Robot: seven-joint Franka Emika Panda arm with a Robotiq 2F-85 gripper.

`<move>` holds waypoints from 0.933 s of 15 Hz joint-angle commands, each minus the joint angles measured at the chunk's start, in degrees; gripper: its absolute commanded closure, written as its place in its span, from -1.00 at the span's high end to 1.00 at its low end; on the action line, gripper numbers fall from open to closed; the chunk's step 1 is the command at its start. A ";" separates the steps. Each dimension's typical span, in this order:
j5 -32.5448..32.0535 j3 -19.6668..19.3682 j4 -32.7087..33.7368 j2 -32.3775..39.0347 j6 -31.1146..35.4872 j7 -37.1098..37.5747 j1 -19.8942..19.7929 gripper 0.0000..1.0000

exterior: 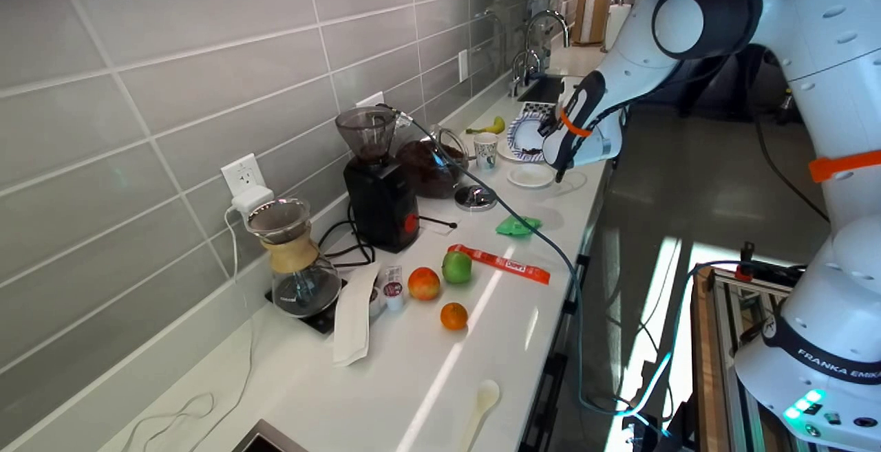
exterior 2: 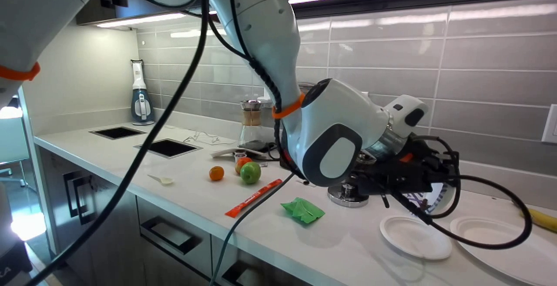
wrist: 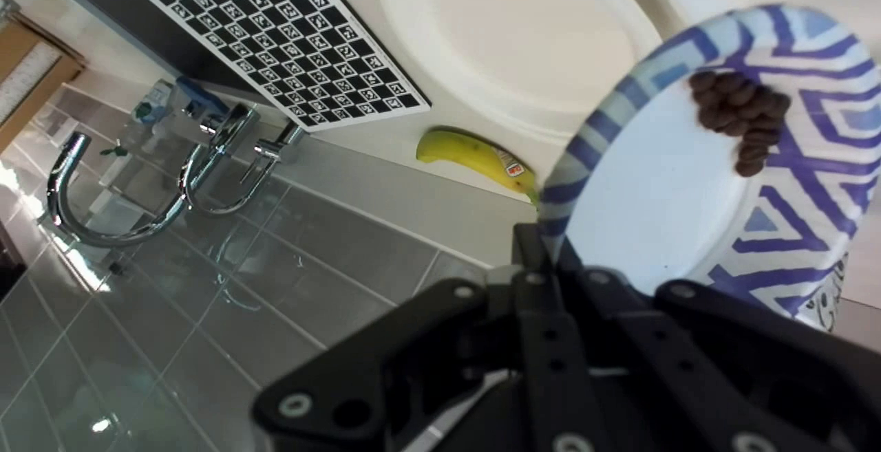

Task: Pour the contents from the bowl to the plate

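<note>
My pincer is clamped on the bowl, with the rim pinched between its tips. I hold the bowl tilted above the counter, its blue-and-white inside showing in my wrist view. The brown pieces are in it, bunched toward one side, partly on the white middle and partly on the pattern. In my wrist view the bowl covers a bit of the big plate; whether it is right over that plate, I cannot tell. The small plate lies just beside the big plate. A banana lies near the big plate, and in an exterior view a cup stands near the bowl. Farther along the counter, in both exterior views, I see a green wrapper, a red packet, a green apple, a red apple just beside it, and an orange. Past them lies a spoon.
</note>
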 commanded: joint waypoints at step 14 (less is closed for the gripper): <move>0.32 -10.16 -0.32 11.47 27.17 2.73 8.42 -0.99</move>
